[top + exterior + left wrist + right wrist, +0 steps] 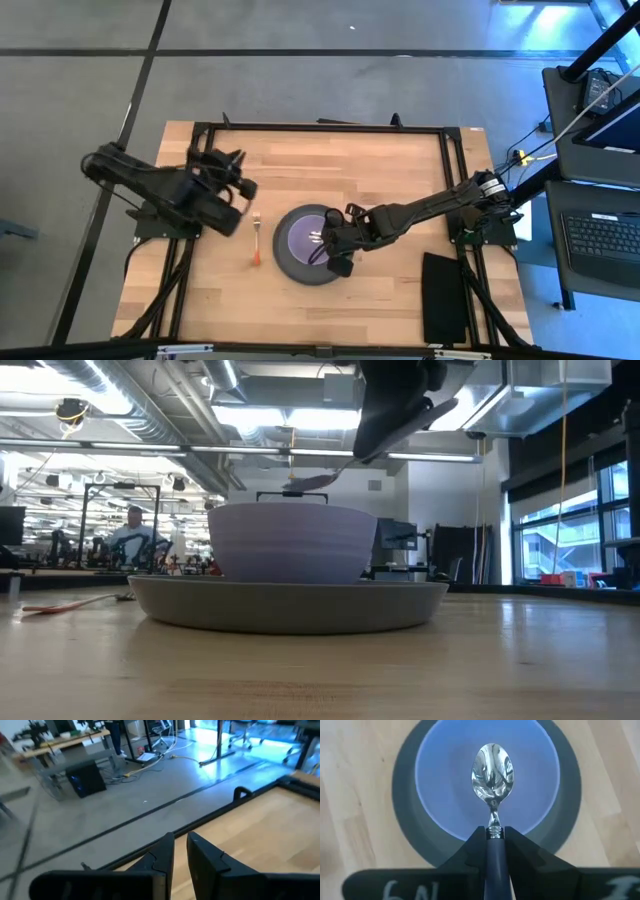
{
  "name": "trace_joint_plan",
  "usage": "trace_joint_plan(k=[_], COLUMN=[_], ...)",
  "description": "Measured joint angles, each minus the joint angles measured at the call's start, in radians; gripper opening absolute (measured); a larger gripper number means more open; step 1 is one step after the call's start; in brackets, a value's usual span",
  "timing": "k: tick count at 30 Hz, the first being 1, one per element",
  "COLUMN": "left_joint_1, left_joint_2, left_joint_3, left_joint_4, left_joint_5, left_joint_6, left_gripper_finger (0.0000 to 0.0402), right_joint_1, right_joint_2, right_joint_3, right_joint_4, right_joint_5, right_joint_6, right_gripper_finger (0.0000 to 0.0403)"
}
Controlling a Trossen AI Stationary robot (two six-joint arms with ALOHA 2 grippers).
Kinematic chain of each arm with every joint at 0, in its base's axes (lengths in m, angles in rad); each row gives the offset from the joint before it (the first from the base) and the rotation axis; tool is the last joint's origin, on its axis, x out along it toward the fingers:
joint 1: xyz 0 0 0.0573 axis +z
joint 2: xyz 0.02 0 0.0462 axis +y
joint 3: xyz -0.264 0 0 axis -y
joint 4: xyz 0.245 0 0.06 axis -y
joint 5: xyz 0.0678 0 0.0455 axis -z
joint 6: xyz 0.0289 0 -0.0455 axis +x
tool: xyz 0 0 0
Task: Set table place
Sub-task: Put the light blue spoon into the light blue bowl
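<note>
Light plank tabletop (390, 170) carries a dark grey plate (290, 262) near its centre, with the lavender bowl (445, 775) sitting in it. At the plate's nine o'clock lies the orange-handled fork (256, 240). Over the bowl hangs the right gripper (495, 832), its fingers pinching the spoon (492, 772) by the handle, bowl-end pointing left. Placing the spoon looks like the step in hand; next it likely needs carrying toward the plate's three o'clock and lowering flat. At ten o'clock moves the left gripper (180, 845), fingers nearly together, holding nothing.
</note>
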Motion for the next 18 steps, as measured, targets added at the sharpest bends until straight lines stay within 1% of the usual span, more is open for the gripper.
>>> trace_joint_plan(k=[6, 12, 15, 18], left_joint_1=[-0.041, -0.068, -0.09, -0.113], left_joint_2=[-0.19, -0.321, -0.36, -0.387], left_joint_3=[-0.142, -0.29, -0.352, -0.397], left_joint_4=[0.093, 0.175, 0.288, 0.405], left_joint_5=[0.0, 0.026, 0.024, 0.013], left_joint_6=[-0.001, -0.002, 0.007, 0.071], left_gripper_finger=[0.0047, 0.0047, 0.0047, 0.0047], right_joint_1=[0.0, 0.003, 0.003, 0.003], right_joint_2=[0.0, 0.0, 0.018, 0.048], right_joint_3=[0.0, 0.0, 0.0, 0.0], right_joint_4=[-0.002, 0.004, 0.017, 0.028], right_joint_5=[-0.016, -0.047, -0.059, -0.059], right_joint_6=[0.014, 0.03, 0.038, 0.026], right_gripper_finger=[0.0056, 0.0056, 0.0056, 0.0056])
